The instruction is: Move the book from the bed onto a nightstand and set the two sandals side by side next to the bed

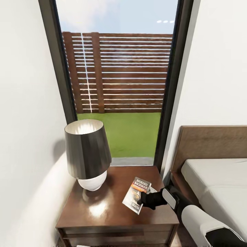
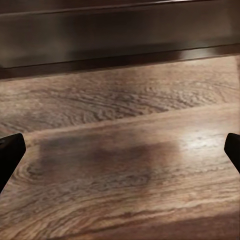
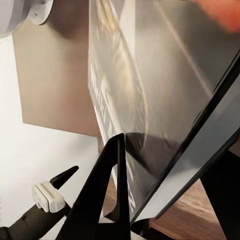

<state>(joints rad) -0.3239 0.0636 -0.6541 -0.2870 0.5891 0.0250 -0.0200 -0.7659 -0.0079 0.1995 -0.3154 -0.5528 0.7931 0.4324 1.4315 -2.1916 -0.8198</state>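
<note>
Gripping book point(image 1: 137, 195), R end effector point(image 1: 143, 201) hides its edge.

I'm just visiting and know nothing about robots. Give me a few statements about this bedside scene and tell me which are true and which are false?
1. The right pincer grips the small grey paperback book with the orange band. True.
2. The book lies on the pale mattress of the dark wooden bed. False: it is over the glossy dark-brown wooden nightstand.
3. A lamp with a dark shade and white base stands on the nightstand. True.
4. The lamp touches the book. False: they are apart, with bare tabletop between them.
5. The left pincer holds a blue sandal. False: its fingers are spread over bare brown wood-plank floor.
</note>
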